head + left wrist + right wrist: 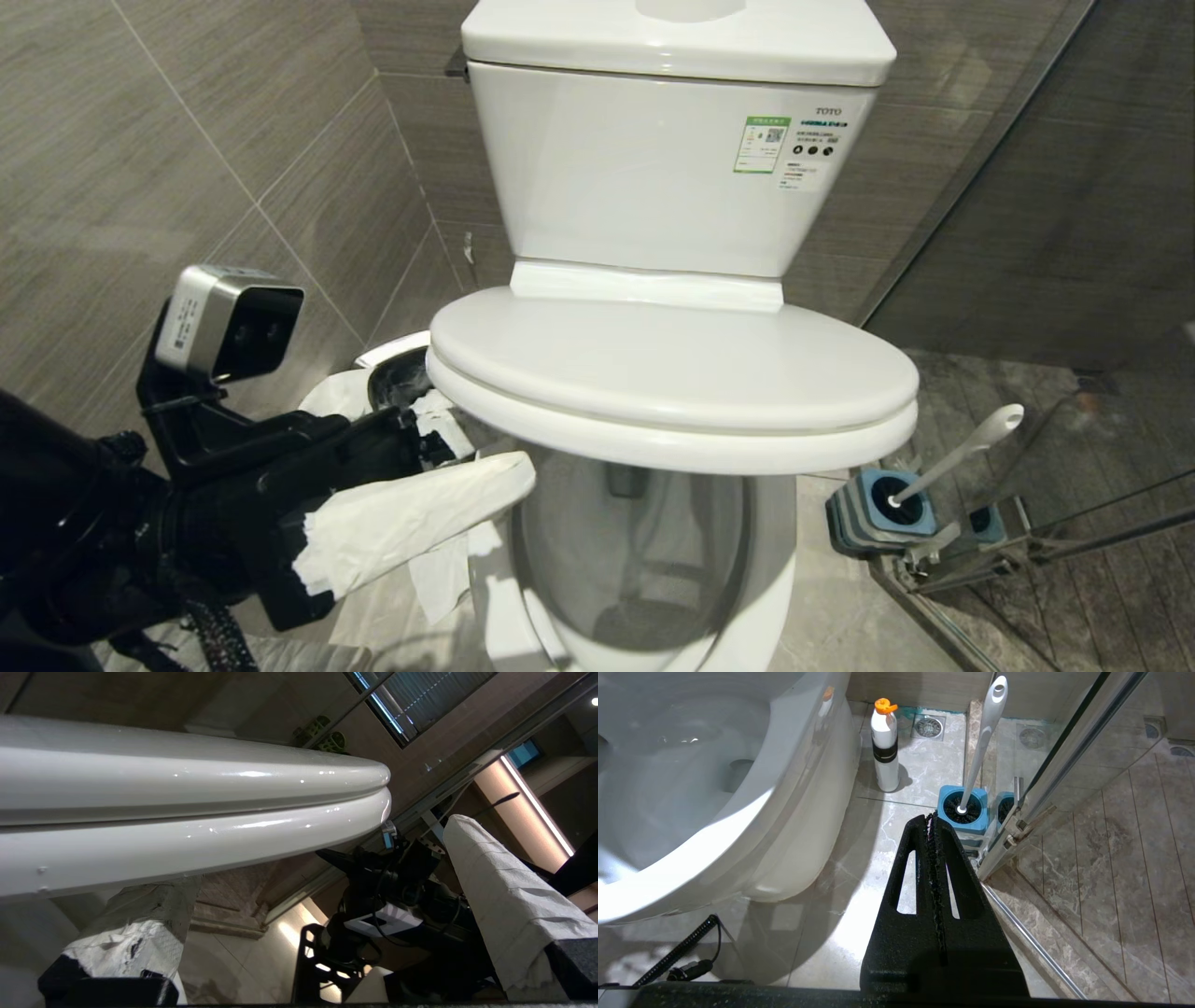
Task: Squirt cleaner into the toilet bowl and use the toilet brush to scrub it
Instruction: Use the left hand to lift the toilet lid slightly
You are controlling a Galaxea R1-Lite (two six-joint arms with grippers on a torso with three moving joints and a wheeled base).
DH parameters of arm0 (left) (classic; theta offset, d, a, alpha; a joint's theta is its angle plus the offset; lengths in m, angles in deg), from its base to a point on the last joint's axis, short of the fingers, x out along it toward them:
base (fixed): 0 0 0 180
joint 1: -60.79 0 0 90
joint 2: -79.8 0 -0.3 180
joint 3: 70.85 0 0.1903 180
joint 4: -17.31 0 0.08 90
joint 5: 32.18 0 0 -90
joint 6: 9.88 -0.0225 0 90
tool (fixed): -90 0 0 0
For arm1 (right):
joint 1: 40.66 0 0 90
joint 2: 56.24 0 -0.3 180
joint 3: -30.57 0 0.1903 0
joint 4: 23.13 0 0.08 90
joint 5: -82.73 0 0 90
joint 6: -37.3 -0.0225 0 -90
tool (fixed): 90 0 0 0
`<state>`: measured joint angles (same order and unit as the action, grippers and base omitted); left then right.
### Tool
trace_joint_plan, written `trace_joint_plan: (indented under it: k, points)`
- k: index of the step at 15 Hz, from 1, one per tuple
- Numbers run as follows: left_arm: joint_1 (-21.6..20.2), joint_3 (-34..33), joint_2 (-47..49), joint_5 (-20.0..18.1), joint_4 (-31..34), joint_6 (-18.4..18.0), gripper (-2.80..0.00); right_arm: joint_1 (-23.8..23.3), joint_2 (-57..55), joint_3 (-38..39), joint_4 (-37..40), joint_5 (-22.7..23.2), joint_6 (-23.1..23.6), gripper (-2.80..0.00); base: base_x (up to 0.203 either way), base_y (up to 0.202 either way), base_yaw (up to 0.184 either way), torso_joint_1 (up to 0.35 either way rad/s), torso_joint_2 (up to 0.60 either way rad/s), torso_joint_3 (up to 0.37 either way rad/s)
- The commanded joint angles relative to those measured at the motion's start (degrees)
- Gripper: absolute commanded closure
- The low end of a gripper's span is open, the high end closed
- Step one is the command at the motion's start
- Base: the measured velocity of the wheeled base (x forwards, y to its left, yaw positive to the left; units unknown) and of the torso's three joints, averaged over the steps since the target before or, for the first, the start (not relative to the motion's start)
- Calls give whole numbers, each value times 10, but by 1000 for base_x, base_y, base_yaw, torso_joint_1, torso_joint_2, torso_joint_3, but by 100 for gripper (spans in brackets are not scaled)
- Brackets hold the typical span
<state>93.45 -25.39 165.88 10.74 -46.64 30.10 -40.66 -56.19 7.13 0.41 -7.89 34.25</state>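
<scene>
Two stacked white edges, the lid [672, 364] and the seat [672, 439] under it, are partly raised over the toilet bowl [644, 560], so I judge the step in hand is lifting them. My left claw [448, 467] is at the left front edge of the seat, spread wide, its paper-wrapped fingers [504, 905] just below the rim in the left wrist view. To do this well I would slide the upper finger under both edges together, not between lid and seat, then raise in an arc toward the tank [672, 168]; the paper may slip on the glossy plastic. My right claw [931, 858] is pressed together, parked low over the floor. The toilet brush [952, 457] stands in its blue holder [882, 509] by the glass door [1064, 765]; a white bottle with an orange cap [885, 746] waits beside the bowl.
</scene>
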Motion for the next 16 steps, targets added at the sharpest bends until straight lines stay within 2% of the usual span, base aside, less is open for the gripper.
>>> trace_joint_plan:
  k: [1, 3, 6, 7, 11, 16]
  points:
    - [0, 17, 4, -3, -3, -7, -280, 0, 0, 1, 0, 0, 0, 0, 0, 0, 0, 0, 0, 0]
    - [-1, 31, 14, -2, -3, -19, -280, 0, 0, 0, 0, 0, 0, 0, 0, 0, 0, 0, 0, 0]
    - [-16, 82, 54, 0, -3, -90, -280, 0, 0, 0, 0, 0, 0, 0, 0, 0, 0, 0, 0, 0]
    - [-21, 105, 61, 2, -3, -98, -280, 0, 0, 1, 0, 0, 0, 0, 0, 0, 0, 0, 0, 0]
    - [-24, 191, 93, 6, -3, -108, -280, 0, 0, 0, 0, 0, 0, 0, 0, 0, 0, 0, 0, 0]
    - [-32, 243, 112, 28, -3, -115, -280, 0, 0, 0, 0, 0, 0, 0, 0, 0, 0, 0, 0, 0]
